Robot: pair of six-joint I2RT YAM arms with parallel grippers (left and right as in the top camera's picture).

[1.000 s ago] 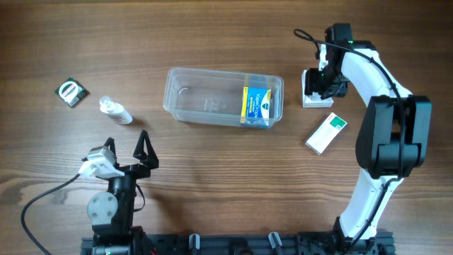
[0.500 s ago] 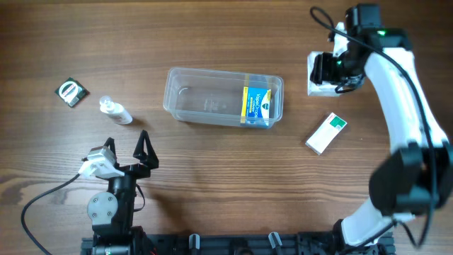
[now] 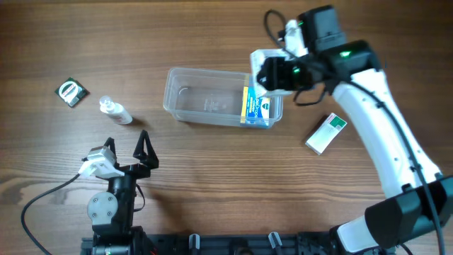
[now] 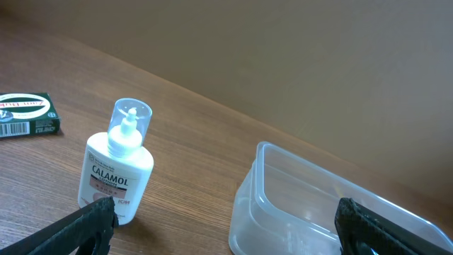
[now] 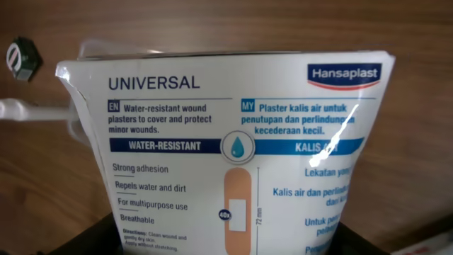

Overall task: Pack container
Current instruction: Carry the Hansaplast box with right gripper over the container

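R gripper (image 3: 270,71) clamped on white plaster box (image 5: 233,142), held above the right end of the container (image 3: 191,105). Container sits mid-table, long side across. Blue-yellow box (image 3: 257,105) already stands in that end; rest of tub bare. L gripper (image 3: 127,140) spread wide, empty, near the base side, facing the bottle (image 3: 115,110).

Judgement: step = set plaster box into tub. Best approach: shift left past the blue-yellow box, lower inside the rim w/ box level, release low. Risks: corner catching rim, tub sliding.
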